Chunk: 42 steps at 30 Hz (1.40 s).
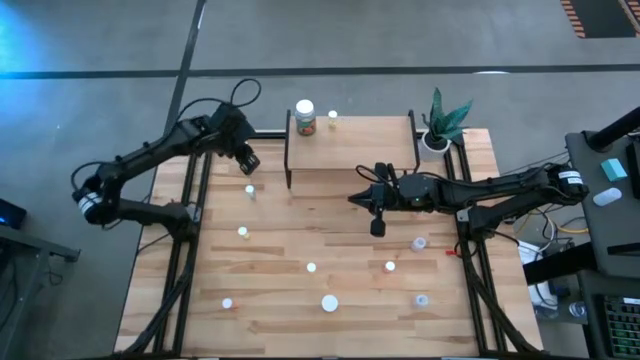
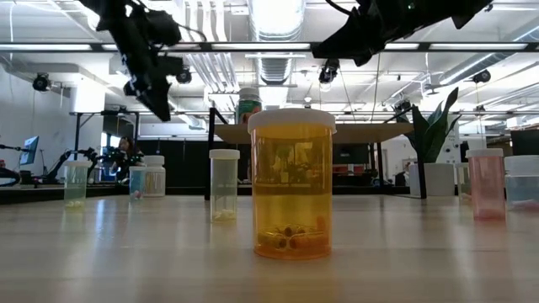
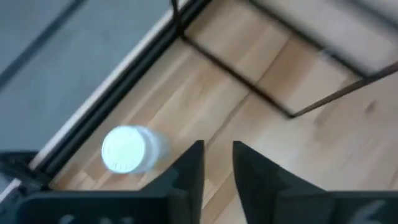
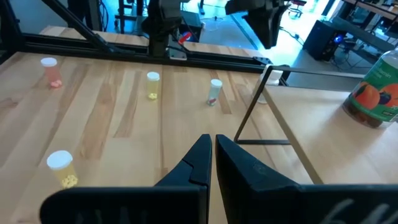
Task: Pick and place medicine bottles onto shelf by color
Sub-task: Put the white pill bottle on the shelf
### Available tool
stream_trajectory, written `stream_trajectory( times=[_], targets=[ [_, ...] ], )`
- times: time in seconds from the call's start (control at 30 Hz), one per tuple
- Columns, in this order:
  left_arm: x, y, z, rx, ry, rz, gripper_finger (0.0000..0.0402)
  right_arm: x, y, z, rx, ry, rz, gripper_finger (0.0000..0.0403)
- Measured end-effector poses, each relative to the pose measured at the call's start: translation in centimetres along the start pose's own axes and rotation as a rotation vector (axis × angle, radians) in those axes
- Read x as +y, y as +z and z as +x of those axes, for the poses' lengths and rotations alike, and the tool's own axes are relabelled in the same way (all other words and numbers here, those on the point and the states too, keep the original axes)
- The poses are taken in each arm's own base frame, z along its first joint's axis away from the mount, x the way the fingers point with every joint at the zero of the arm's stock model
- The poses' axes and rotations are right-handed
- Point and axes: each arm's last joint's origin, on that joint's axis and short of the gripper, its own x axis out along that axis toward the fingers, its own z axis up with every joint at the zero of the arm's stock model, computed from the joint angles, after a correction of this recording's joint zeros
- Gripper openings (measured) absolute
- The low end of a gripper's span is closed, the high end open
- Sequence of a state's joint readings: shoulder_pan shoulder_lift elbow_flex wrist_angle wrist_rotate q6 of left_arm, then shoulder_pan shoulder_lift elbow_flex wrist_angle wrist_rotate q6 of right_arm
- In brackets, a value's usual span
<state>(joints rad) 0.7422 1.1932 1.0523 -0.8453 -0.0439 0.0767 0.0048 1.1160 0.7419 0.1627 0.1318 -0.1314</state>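
- High view: the left gripper (image 1: 247, 160) hangs over the table's (image 1: 340, 330) far left part, just off the shelf's (image 1: 350, 145) left end.
- Left wrist view: that gripper's two dark fingers (image 3: 189, 165) stand a little apart with bare wood showing in the gap; nothing is between them.
- A clear, white-capped bottle (image 3: 127, 149) stands just beside those fingertips, close to the table's dark edge rail, and does not touch them. It is probably hidden from above by the left gripper, though the blur leaves that unsure.
- The right gripper (image 1: 377, 226) hovers above the middle of the table, just in front of the shelf's front edge. In the right wrist view its fingers (image 4: 200, 163) are pressed together and hold nothing.
- Ahead of the right gripper in its wrist view stand a yellow-filled bottle (image 4: 152, 86) and a small vial (image 4: 214, 91); a pink bottle (image 4: 51, 70) and another yellow one (image 4: 62, 168) sit further off to the side.
- On the shelf, well beyond the right gripper, stands a larger white-capped bottle with an orange-and-green label (image 1: 305, 117), with a tiny one (image 1: 333, 117) beside it.
- Low view: a big amber bottle (image 2: 291, 185) with pills at its bottom stands nearest the camera.
- More white-capped bottles are scattered on the near half of the table, well apart from both grippers.
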Motion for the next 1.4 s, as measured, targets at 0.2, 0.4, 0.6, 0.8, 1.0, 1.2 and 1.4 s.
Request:
stream_trajectory(
  times=[0.2, 0.4, 0.6, 0.8, 1.0, 1.2, 1.4],
  targets=[
    [1.1, 0.2, 1.9, 0.075, 0.037, 0.019, 0.0144, 0.0, -0.3, 0.0, 0.008, 0.001, -0.001, 0.0012],
    [2.8, 0.4, 3.6, 0.137, 0.078, -0.050, 0.0203, 0.0, -0.3, 0.0, 0.008, 0.001, -0.001, 0.0012],
    [4.9, 0.9, 4.8, 0.183, 0.168, -0.102, 0.0247, 0.0, -0.3, 0.0, 0.007, 0.001, -0.001, 0.0012],
    [6.3, 0.3, 7.1, 0.267, 0.172, -0.139, 0.0256, 0.0, -0.3, 0.0, 0.007, 0.001, -0.001, 0.0012],
    [7.1, 0.1, 8.8, 0.282, 0.167, -0.143, 0.0254, 0.0, -0.3, 0.0, 0.007, 0.001, -0.005, 0.0012],
    [7.1, 0.1, 9.1, 0.282, 0.138, -0.126, 0.0217, 0.0, -0.3, 0.0, 0.009, 0.001, -0.005, 0.0012],
    [7.0, -0.1, 8.7, 0.312, 0.125, -0.092, 0.0181, 0.0, -0.3, 0.0, 0.009, 0.001, -0.005, 0.0012]
  ],
)
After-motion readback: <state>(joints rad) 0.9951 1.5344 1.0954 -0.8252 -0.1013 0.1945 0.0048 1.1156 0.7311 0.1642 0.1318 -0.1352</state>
